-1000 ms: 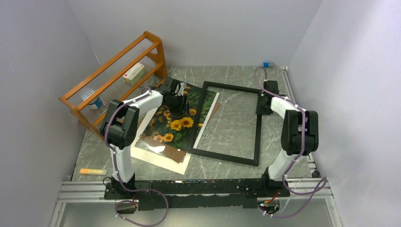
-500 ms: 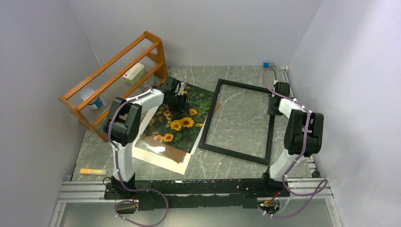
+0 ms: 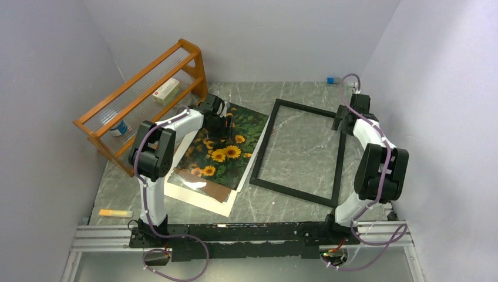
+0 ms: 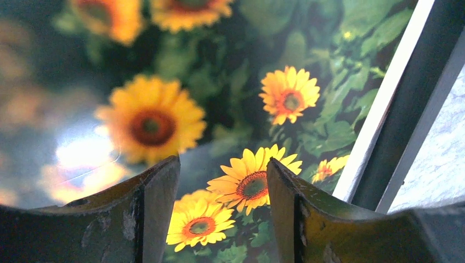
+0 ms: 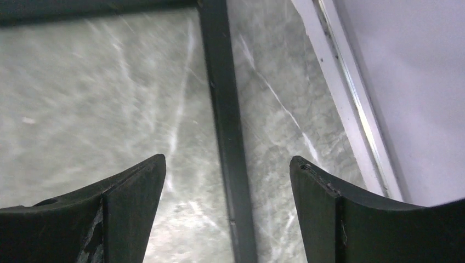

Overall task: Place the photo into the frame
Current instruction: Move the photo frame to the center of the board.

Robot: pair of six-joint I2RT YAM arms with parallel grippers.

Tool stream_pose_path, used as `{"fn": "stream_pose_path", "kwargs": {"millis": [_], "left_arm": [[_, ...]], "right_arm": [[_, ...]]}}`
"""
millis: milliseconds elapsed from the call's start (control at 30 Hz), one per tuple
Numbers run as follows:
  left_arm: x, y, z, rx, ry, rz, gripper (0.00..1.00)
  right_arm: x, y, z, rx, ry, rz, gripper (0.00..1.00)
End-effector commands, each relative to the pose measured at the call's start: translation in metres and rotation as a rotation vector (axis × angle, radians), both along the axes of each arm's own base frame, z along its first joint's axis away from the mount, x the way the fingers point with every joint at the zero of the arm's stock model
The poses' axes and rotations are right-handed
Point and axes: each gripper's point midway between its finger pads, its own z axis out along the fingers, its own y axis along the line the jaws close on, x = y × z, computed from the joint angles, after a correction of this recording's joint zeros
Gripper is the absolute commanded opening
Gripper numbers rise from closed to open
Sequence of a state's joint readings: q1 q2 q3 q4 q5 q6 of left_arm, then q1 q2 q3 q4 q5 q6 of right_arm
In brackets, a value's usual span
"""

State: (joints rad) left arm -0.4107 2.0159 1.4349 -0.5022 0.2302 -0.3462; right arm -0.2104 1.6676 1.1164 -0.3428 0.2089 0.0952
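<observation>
A rack (image 3: 141,97) stands far left of the frame (image 3: 293,193). The photo (image 3: 226,147) lies face up just left of the frame's left bar. The left claw (image 4: 222,181) hangs over the photo, released and holding nothing. The right claw (image 5: 227,160), also released, hovers above the frame's right bar on the worktop (image 3: 276,208).

Lab cell: bare walls (image 3: 246,35), aluminium rail (image 3: 100,238).
</observation>
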Motion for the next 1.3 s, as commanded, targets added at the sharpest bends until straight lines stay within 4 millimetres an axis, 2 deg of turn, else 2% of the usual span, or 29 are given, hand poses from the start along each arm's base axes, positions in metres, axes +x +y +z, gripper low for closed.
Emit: {"fn": "stream_pose_path", "kwargs": {"millis": [0, 67, 233, 300, 400, 533, 667, 733, 800, 1067, 1267], "left_arm": [[0.011, 0.005, 0.035, 0.000, -0.081, 0.030, 0.65], [0.010, 0.008, 0.043, 0.003, -0.099, 0.043, 0.66], [0.004, 0.029, 0.057, 0.023, -0.132, 0.107, 0.67], [0.000, 0.039, 0.060, 0.030, -0.140, 0.133, 0.68], [-0.010, 0.055, 0.059, 0.044, -0.138, 0.171, 0.68], [-0.026, 0.074, 0.053, 0.059, -0.114, 0.224, 0.68], [-0.042, 0.092, 0.041, 0.059, -0.067, 0.283, 0.68], [-0.048, 0.096, 0.037, 0.049, -0.049, 0.301, 0.68], [-0.053, 0.099, 0.032, 0.043, -0.031, 0.312, 0.68], [-0.062, 0.104, 0.008, 0.072, 0.055, 0.327, 0.67], [-0.060, 0.104, 0.011, 0.082, 0.071, 0.324, 0.66]], "right_arm": [[0.029, 0.056, 0.062, 0.167, -0.192, 0.008, 0.86], [0.037, 0.101, 0.068, 0.223, -0.198, 0.076, 0.84], [0.040, 0.255, 0.074, 0.534, -0.190, 0.323, 0.71], [0.036, 0.305, 0.077, 0.639, -0.187, 0.392, 0.67], [0.026, 0.361, 0.070, 0.752, -0.146, 0.446, 0.64], [0.009, 0.404, 0.042, 0.865, -0.024, 0.441, 0.57], [-0.006, 0.427, 0.014, 0.868, 0.065, 0.435, 0.55], [-0.013, 0.432, 0.002, 0.868, 0.095, 0.432, 0.55], [-0.018, 0.428, -0.011, 0.839, 0.132, 0.398, 0.55], [-0.030, 0.362, -0.047, 0.516, 0.206, 0.174, 0.57], [-0.033, 0.340, -0.045, 0.422, 0.200, 0.117, 0.62]]}}
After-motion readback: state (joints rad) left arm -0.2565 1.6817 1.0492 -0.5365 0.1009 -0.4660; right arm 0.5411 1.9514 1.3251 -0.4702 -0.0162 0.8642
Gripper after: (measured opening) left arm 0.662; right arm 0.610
